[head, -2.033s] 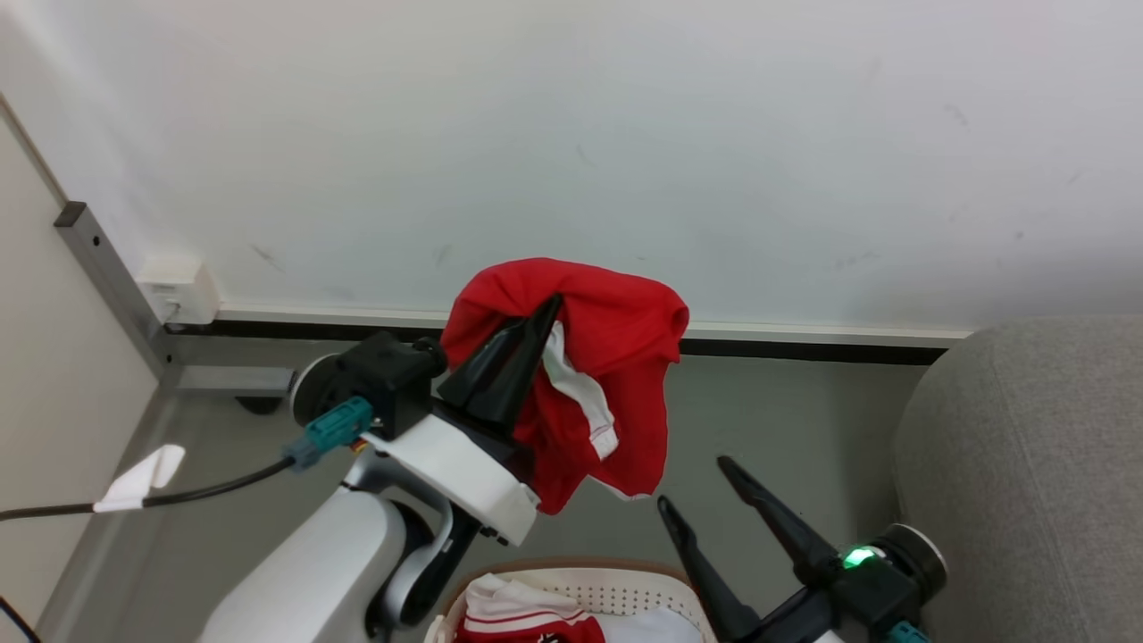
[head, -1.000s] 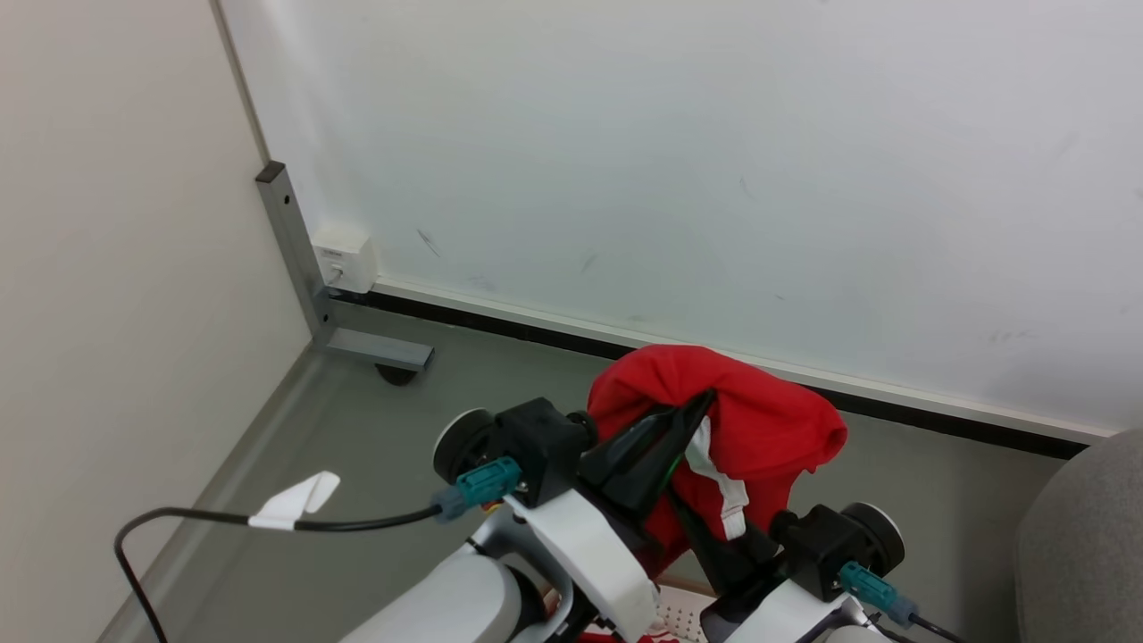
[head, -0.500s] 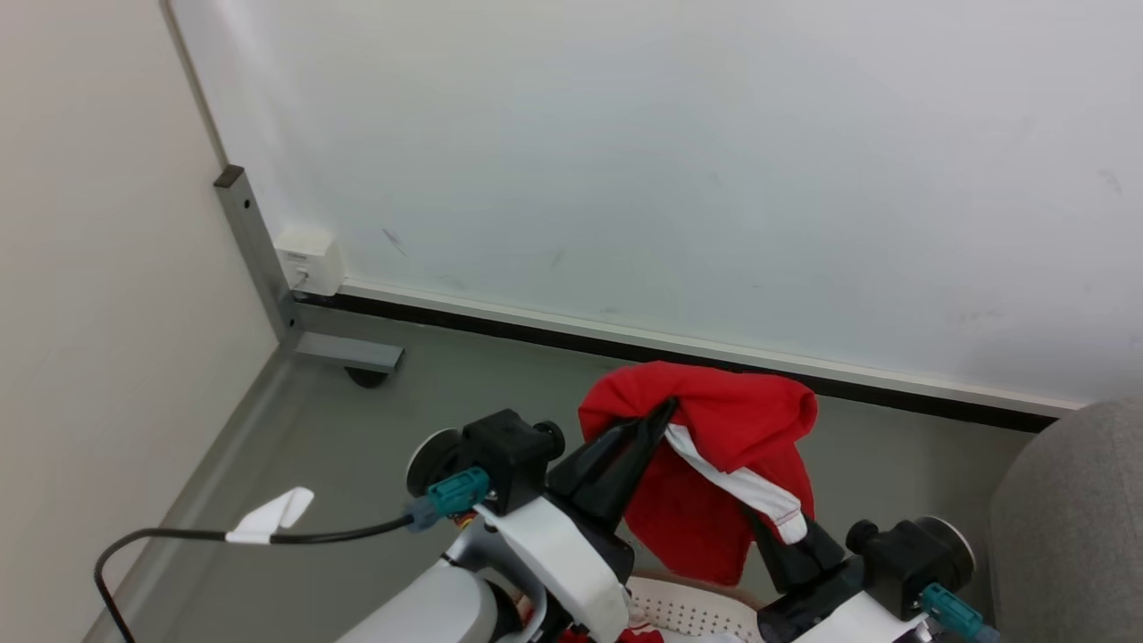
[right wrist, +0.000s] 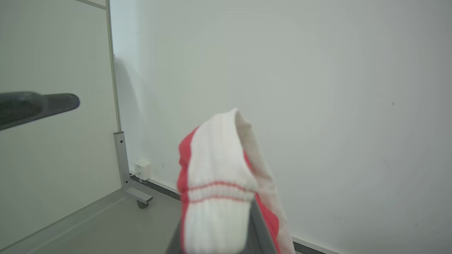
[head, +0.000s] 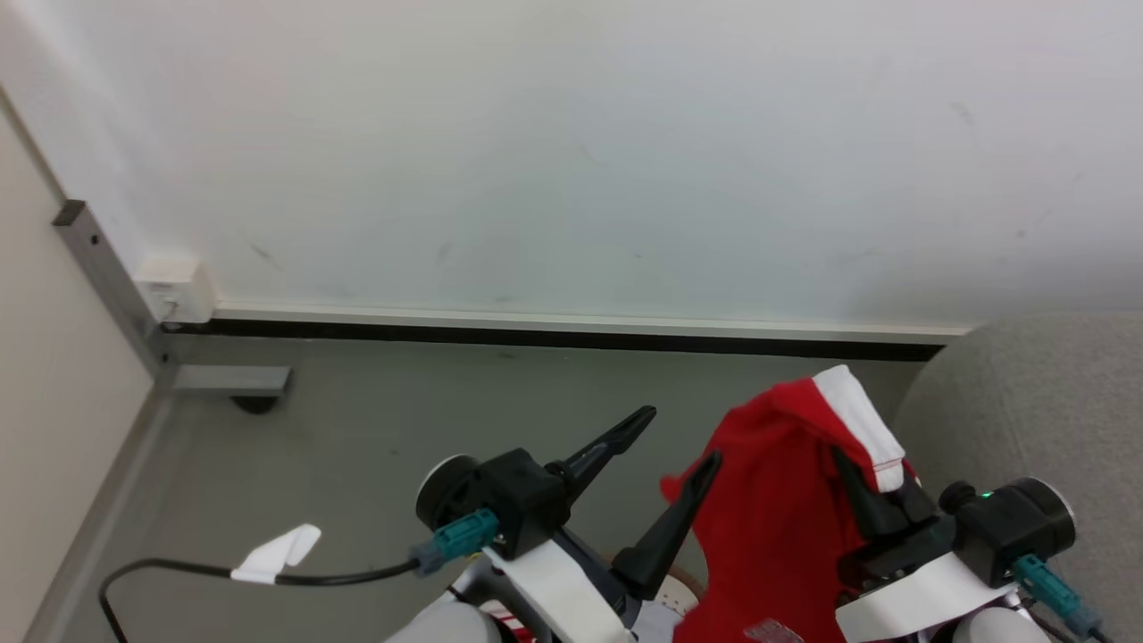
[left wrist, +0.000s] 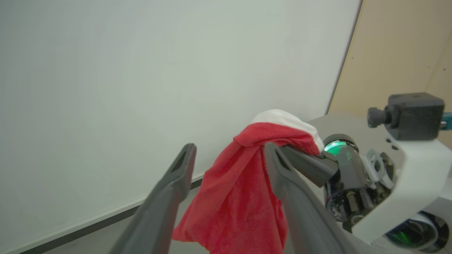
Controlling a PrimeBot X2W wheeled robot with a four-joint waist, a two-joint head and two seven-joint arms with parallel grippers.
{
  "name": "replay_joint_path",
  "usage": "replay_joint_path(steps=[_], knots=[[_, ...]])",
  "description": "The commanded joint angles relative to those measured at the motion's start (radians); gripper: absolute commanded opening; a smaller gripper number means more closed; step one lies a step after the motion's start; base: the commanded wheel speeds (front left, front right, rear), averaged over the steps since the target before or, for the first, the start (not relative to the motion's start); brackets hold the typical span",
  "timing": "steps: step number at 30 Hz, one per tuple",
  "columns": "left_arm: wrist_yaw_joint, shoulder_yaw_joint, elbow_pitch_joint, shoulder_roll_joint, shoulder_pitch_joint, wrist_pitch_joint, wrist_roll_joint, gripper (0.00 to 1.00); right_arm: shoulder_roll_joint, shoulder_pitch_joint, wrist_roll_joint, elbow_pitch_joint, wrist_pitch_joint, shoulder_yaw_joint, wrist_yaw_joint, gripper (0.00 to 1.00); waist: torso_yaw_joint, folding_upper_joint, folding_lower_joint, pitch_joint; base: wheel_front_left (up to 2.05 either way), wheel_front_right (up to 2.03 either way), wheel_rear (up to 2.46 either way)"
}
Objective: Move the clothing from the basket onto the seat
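Observation:
The clothing (head: 768, 527), bright red with a white ribbed trim, hangs from my right gripper (head: 848, 469), which is shut on it near the trim. It dangles beside the grey seat (head: 1027, 393) at the right. My left gripper (head: 677, 442) stands open just left of the clothing, with nothing between its fingers. In the left wrist view the open left gripper (left wrist: 229, 153) frames the red clothing (left wrist: 240, 201). The right wrist view has the striped trim (right wrist: 215, 197) draped over my right gripper's fingers. A sliver of the basket (head: 668, 588) shows at the bottom edge.
A white wall with a dark skirting strip (head: 536, 338) runs along the back, above grey floor (head: 375, 420). A metal post and foot (head: 223, 379) stand at the left corner. A black cable with a white tag (head: 272, 554) trails from my left wrist.
My left gripper has opened and let go of the clothing. The right gripper has shut on it and carried it right, towards the seat. The head camera has swung too.

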Motion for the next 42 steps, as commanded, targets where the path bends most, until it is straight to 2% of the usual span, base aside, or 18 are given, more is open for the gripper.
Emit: replay_joint_path(steps=[1,8,15,21,28,32,34,38,42], knots=[[-0.002,-0.003,-0.005,0.007,0.007,-0.012,0.014,1.0,-0.016,-0.009,-0.013,-0.015,0.0,-0.016,-0.002,0.0,-0.07,0.0,-0.0001,0.018,0.0,0.0,0.0],[-0.017,-0.018,-0.008,0.019,0.0,-0.047,0.043,1.0,-0.045,0.011,-0.036,-0.084,0.0,-0.08,-0.002,0.0,-0.215,0.0,-0.0001,0.039,0.0,0.0,0.0],[-0.017,-0.017,0.007,0.04,0.006,-0.076,0.053,1.0,-0.055,0.047,-0.035,-0.185,0.0,-0.097,-0.002,0.0,-0.358,0.0,-0.0001,0.062,0.0,0.0,0.0],[-0.032,-0.04,0.019,0.055,-0.016,-0.082,0.086,1.0,-0.055,0.069,-0.04,-0.253,0.0,-0.138,-0.002,0.0,-0.424,0.0,-0.0001,0.1,0.0,0.0,0.0],[-0.045,-0.061,0.03,0.055,-0.04,-0.082,0.109,1.0,-0.039,0.057,-0.045,-0.327,0.0,-0.185,-0.002,0.0,-0.436,0.0,-0.0001,0.138,0.0,0.0,0.0],[-0.053,-0.065,0.034,0.055,-0.057,-0.074,0.111,1.0,-0.057,0.014,-0.043,-0.345,0.0,-0.214,-0.002,0.0,-0.421,0.0,-0.0001,0.169,0.0,0.0,0.0],[-0.058,-0.067,0.03,0.054,-0.07,-0.069,0.114,1.0,-0.05,-0.014,-0.005,-0.336,0.015,-0.242,-0.002,0.0,-0.406,0.0,-0.0001,0.197,0.0,0.0,0.0],[-0.068,-0.069,0.02,0.059,-0.101,-0.058,0.117,1.0,-0.075,-0.126,0.017,-0.357,0.06,-0.325,-0.002,0.0,-0.367,0.0,-0.0001,0.264,0.0,0.0,0.0],[-0.078,-0.068,0.013,0.063,-0.13,-0.058,0.125,1.0,-0.128,-0.257,0.038,-0.361,0.138,-0.422,-0.002,0.0,-0.316,0.0,-0.0001,0.336,0.0,0.0,0.0]])
